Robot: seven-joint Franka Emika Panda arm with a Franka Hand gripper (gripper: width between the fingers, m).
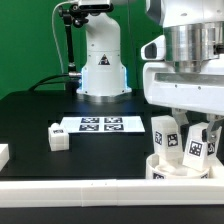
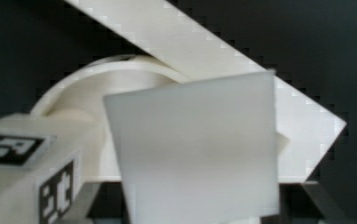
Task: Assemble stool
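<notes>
The round white seat lies at the front on the exterior view's right, against the white border rail. A tagged leg stands upright in it. My gripper is over the seat, shut on a second tagged leg that it holds upright with its lower end at the seat. In the wrist view this held leg fills the space in my gripper, with the seat behind it and the other leg beside it. A third leg lies loose on the table.
The marker board lies mid-table before the robot base. A white border rail runs along the front edge and shows diagonally in the wrist view. A white piece sits at the exterior view's left edge.
</notes>
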